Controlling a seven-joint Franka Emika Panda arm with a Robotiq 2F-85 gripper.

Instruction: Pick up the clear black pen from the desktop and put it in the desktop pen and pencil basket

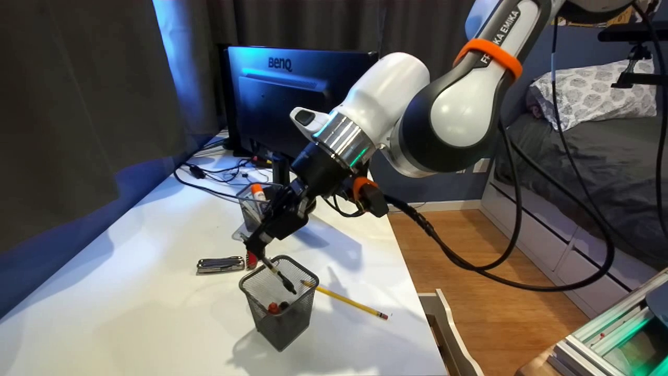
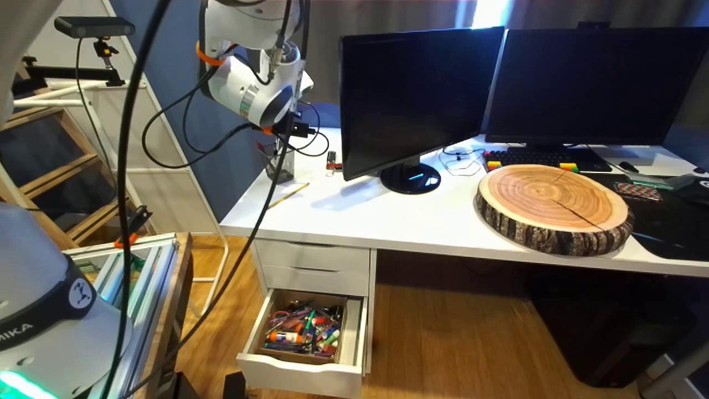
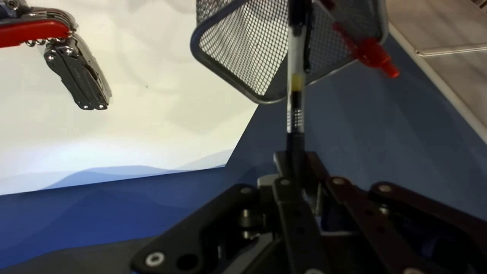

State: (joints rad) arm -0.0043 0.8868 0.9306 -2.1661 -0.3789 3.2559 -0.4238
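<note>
Blue sheen on monitor (image 1: pixel 282 99); soft shadows across white desk (image 1: pixel 172 313)

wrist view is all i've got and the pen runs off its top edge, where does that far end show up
Observer: In an exterior view, the far end of the pen shows within the outline of the mouth of the basket; whether it dips below the rim, I can't tell.
Operator: ok, anything lying on the desk that i can't see
Observer: Yes, a yellow pencil lies on the desk near the basket, as both exterior views show.
Operator: and under the desk, in case the pen slips
Observer: In an exterior view, a drawer under it stands open.
</note>
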